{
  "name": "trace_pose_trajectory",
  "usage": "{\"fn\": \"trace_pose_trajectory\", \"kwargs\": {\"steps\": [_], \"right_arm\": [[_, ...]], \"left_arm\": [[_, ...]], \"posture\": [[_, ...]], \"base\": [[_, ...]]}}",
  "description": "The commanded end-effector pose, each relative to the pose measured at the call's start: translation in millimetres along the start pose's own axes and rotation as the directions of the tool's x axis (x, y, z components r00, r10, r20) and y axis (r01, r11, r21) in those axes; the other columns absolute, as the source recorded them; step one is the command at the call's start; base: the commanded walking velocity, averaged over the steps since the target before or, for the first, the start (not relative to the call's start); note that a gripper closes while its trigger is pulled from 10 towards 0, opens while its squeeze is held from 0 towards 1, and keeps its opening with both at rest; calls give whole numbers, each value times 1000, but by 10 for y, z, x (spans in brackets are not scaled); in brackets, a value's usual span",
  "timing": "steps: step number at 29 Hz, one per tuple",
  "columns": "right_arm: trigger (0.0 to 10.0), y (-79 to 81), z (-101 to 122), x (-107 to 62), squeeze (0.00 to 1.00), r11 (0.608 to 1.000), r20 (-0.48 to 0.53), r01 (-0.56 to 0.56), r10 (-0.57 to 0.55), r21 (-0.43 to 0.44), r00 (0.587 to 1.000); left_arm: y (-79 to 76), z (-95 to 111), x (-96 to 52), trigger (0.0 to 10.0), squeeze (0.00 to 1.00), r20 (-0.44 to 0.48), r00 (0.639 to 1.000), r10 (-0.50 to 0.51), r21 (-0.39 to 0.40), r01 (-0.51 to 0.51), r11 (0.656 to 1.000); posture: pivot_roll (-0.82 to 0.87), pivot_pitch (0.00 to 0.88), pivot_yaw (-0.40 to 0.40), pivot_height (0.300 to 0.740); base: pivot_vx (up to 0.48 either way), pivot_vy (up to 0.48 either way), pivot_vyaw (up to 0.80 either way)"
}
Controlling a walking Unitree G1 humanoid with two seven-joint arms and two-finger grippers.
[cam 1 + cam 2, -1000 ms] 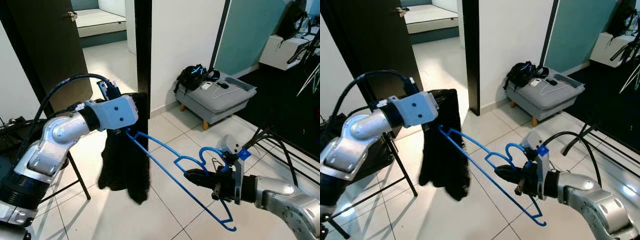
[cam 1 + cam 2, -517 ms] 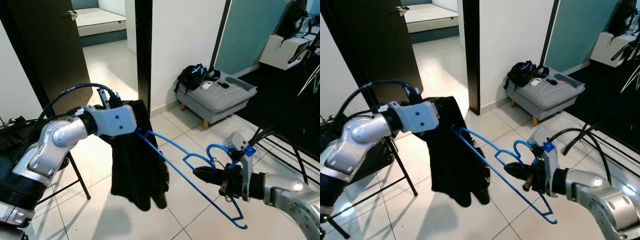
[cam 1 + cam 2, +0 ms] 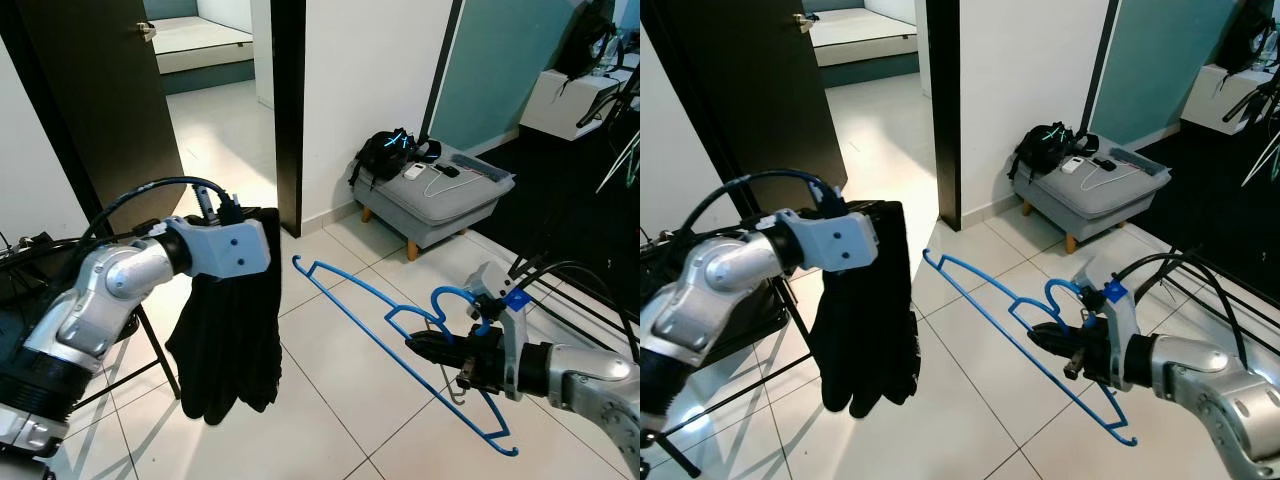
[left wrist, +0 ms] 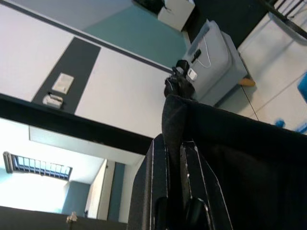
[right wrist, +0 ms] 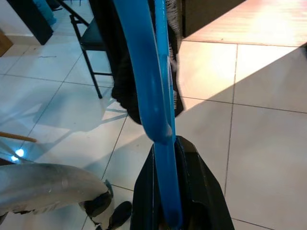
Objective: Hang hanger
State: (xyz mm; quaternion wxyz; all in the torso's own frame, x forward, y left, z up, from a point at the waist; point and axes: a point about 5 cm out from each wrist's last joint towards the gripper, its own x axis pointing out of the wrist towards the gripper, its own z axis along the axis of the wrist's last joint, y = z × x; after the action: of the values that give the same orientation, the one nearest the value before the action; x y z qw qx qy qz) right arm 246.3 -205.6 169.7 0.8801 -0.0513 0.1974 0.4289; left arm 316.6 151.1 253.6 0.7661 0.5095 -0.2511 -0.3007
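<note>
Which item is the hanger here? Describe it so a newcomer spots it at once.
Start at the grey padded stool by the white wall, then come forward over the pale floor tiles. There the right gripper has its jaws shut on the hanger, held in the air. It is a thin bright blue frame, apart from the black garment hanging from the left gripper.

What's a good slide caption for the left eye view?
Left hand holds a black garment hanging beside the blue hanger gripped by the right hand above the tiled floor.
</note>
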Motion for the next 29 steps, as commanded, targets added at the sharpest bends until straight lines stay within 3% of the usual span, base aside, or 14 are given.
{"fn": "trace_pose_trajectory", "kwargs": {"steps": [1,7,9,16,23,26,27,29], "right_arm": [[10000,26,12,32,0,1000,-1,-10,10,-8,1000],[10000,51,43,54,0,999,17,-32,32,-10,999],[10000,40,68,-8,0,999,24,-39,39,-16,999],[10000,-96,-46,-245,0,999,-98,10,-13,-35,995],[10000,-104,-125,-330,0,999,-173,4,-12,-43,985],[10000,-31,-114,-314,0,998,-163,-49,44,-27,986],[10000,75,-73,-277,0,992,-134,-127,122,-27,983],[10000,75,-73,-277,0,992,-134,-127,122,-27,983]], "left_arm": [[82,102,43,10000,0,56,998,28,5,-29,1000],[56,115,62,10000,0,65,998,17,8,-18,1000],[23,81,57,10000,0,51,999,4,13,-5,1000],[38,-72,9,10000,0,-34,999,5,43,-4,999],[118,-117,-17,10000,0,-57,998,32,57,-29,998],[129,-93,-10,10000,0,-45,998,36,55,-34,998],[116,-64,7,10000,0,-31,999,36,51,-34,998],[116,-64,7,10000,0,-31,999,36,51,-34,998]], "posture": [[-34,0,21,740],[-33,0,22,740],[-37,0,25,740],[-42,0,28,740],[-44,0,27,740],[-44,0,27,740],[-38,0,27,740],[-38,0,27,740]], "base": [[0,0,0],[0,0,0],[0,0,0],[0,0,0],[0,0,0],[0,0,0],[0,0,0],[0,0,0]]}}
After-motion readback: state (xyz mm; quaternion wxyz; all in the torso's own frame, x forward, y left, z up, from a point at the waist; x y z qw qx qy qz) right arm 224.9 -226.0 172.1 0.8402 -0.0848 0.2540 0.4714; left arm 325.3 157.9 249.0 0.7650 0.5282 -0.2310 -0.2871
